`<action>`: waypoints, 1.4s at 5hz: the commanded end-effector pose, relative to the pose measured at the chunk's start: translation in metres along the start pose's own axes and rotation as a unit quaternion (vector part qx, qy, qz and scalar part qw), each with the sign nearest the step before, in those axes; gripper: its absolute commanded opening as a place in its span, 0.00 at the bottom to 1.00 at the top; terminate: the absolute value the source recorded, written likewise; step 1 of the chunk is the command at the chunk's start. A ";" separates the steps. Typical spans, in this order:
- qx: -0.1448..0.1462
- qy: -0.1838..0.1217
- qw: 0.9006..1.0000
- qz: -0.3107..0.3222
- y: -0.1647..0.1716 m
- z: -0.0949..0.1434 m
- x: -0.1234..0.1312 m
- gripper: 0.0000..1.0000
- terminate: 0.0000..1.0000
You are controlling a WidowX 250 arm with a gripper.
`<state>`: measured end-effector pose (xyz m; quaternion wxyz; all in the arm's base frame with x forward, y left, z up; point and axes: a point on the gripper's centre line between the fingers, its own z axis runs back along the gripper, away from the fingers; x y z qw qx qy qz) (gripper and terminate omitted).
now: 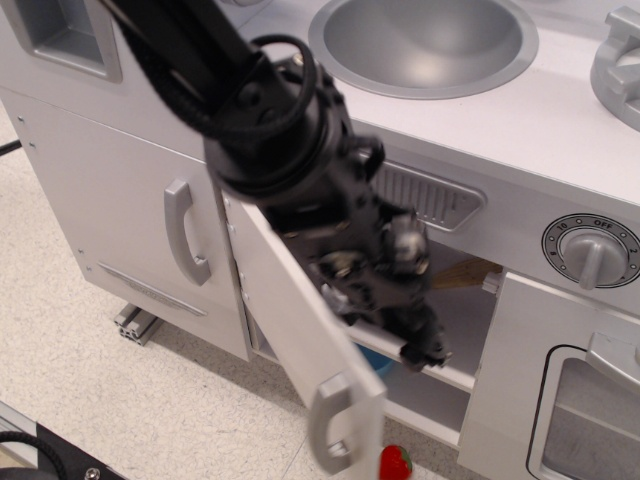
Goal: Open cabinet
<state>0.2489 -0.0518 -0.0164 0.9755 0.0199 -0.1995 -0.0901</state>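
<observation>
One cabinet door (290, 340), flat light-grey panel, swung wide, just left of the gripper (425, 350); one loop handle (328, 422). One round metallic sink (425, 42) above. Jaw state: cannot tell.

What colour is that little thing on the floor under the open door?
Red: the strawberry-like toy, seen in the only view.
</observation>
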 end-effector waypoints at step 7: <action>0.065 0.059 0.992 0.090 0.092 0.014 -0.020 1.00 1.00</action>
